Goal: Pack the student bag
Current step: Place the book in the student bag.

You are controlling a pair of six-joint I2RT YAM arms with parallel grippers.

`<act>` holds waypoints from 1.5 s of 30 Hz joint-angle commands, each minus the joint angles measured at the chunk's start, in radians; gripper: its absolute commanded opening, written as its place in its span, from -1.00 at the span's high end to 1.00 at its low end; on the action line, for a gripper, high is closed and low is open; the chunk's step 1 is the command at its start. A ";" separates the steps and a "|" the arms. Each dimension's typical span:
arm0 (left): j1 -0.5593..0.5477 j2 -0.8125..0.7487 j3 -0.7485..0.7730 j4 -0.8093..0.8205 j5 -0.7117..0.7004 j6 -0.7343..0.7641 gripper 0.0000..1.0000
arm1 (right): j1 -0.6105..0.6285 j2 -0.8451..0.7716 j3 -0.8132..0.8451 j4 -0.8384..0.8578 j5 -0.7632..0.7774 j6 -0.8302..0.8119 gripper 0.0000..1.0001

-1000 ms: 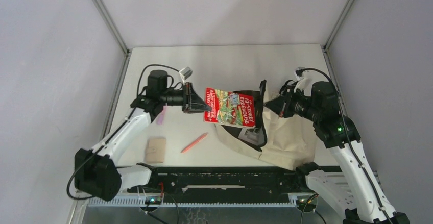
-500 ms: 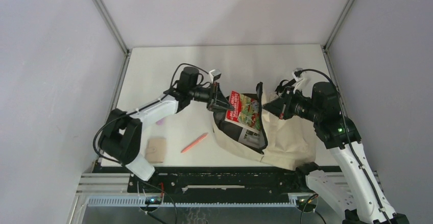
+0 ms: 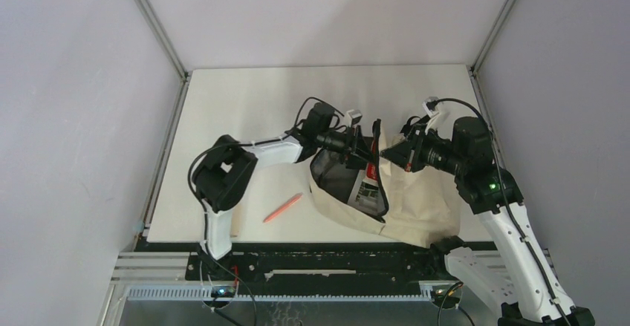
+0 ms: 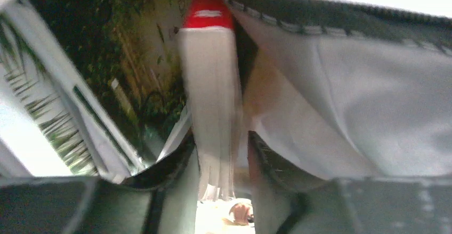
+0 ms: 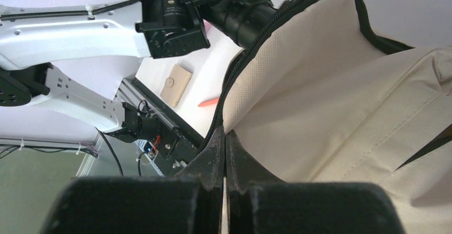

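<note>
Right of centre on the desk: student bag, cream canvas, lying with its dark-lined mouth gaping toward frame left. Right hand fully closed, pinching the bag's black zipper edge, flap lifted. Left hand reaches in from the left, into the mouth.

Wrist view: red-spined book stands on edge between the left fingers, page block toward the camera, pale fabric at right. Fingers a little apart; cannot tell whether they press the book or stand slack beside it. Second book, leafy green cover, just left of it inside the bag.

Orange pencil on bare desk, lower left of the bag, apart from it. Tan pouch near the desk's front edge.
</note>
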 commanded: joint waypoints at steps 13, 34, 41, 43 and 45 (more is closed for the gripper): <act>0.041 -0.109 0.278 -0.899 -0.234 0.610 -0.94 | -0.005 0.040 0.013 0.049 0.008 -0.055 1.00; 0.475 -0.723 -0.104 -0.991 -0.577 0.692 -1.00 | 0.402 0.684 0.149 0.244 0.402 0.041 0.30; 0.530 -0.799 -0.204 -0.991 -0.567 0.717 -0.96 | 0.533 0.755 0.238 0.137 0.531 -0.023 -0.43; 0.531 -0.813 -0.219 -1.002 -0.579 0.738 -0.91 | 0.552 0.721 0.214 0.120 0.554 -0.024 -0.43; 0.531 -0.824 -0.235 -1.011 -0.606 0.751 -0.90 | 0.577 0.667 0.170 0.116 0.602 -0.022 -0.41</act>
